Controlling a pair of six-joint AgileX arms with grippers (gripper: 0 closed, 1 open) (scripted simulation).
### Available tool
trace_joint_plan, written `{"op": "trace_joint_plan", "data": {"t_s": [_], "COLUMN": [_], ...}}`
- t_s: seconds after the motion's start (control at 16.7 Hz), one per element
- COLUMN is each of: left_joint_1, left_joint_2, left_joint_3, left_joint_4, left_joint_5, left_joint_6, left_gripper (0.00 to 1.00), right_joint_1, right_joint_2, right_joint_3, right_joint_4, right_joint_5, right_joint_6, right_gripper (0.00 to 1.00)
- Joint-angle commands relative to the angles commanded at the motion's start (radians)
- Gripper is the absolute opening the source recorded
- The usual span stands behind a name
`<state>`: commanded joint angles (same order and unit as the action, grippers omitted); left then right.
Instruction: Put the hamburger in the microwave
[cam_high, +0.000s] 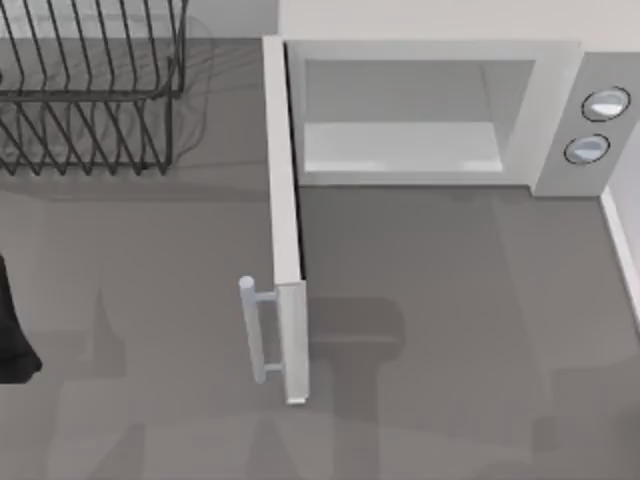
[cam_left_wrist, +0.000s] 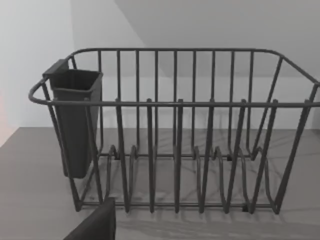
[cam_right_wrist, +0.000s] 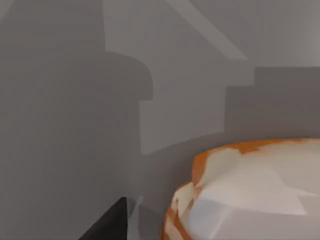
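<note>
A dark part of the left arm (cam_high: 14, 335) sits at the tabletop's left edge; the right gripper's black fingertip (cam_right_wrist: 110, 225) shows close up.

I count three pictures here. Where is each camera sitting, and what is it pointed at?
Top view: above the table, looking down on the open microwave; a dark piece of the left arm shows at the left edge.
Left wrist view: on the left arm, facing the wire rack.
Right wrist view: on the right arm, close to the hamburger.
Shared: top and left wrist views both show the rack.
</note>
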<state>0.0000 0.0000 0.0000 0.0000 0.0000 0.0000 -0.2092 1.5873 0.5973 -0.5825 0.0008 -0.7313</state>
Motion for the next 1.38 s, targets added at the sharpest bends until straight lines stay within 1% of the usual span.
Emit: {"op": "trace_joint_plan", "data": {"t_s": [0.06,0.12,0.54,0.6,0.72,0.84,1.14,1.26,1.38], "left_joint_1": [0.0,0.0,0.0,0.0,0.0,0.0,0.0,0.0,0.0], "left_joint_2": [0.0,0.0,0.0,0.0,0.0,0.0,0.0,0.0,0.0], "left_joint_3": [0.0,0.0,0.0,0.0,0.0,0.0,0.0,0.0,0.0], "left_joint_4": [0.0,0.0,0.0,0.0,0.0,0.0,0.0,0.0,0.0], "left_joint_5": [0.0,0.0,0.0,0.0,0.0,0.0,0.0,0.0,0.0], "left_joint_6": [0.0,0.0,0.0,0.0,0.0,0.0,0.0,0.0,0.0], "left_gripper": [1.0,1.0,1.0,1.0,1.0,1.0,1.0,1.0,1.0], "right_joint_1": [0.0,0.0,0.0,-0.002,-0.003,-0.004,-0.005,-0.006,-0.006], "right_joint_2": [0.0,0.0,0.0,-0.072,-0.076,-0.096,-0.185,-0.223,-0.246], "right_joint_3": [0.0,0.0,0.0,0.043,0.057,0.1,0.251,0.303,0.329], "right_joint_4": [0.0,0.0,0.0,-0.096,-0.112,-0.171,-0.451,-0.525,-0.557], "right_joint_5": [0.0,0.0,0.0,-0.016,-0.017,-0.017,-0.017,-0.016,-0.016], "right_joint_6": [0.0,0.0,0.0,0.009,0.007,0.003,-0.002,-0.001,0.001], "right_gripper": [0.02,0.0,0.0,0.0,0.0,0.0,0.0,0.0,0.0]}}
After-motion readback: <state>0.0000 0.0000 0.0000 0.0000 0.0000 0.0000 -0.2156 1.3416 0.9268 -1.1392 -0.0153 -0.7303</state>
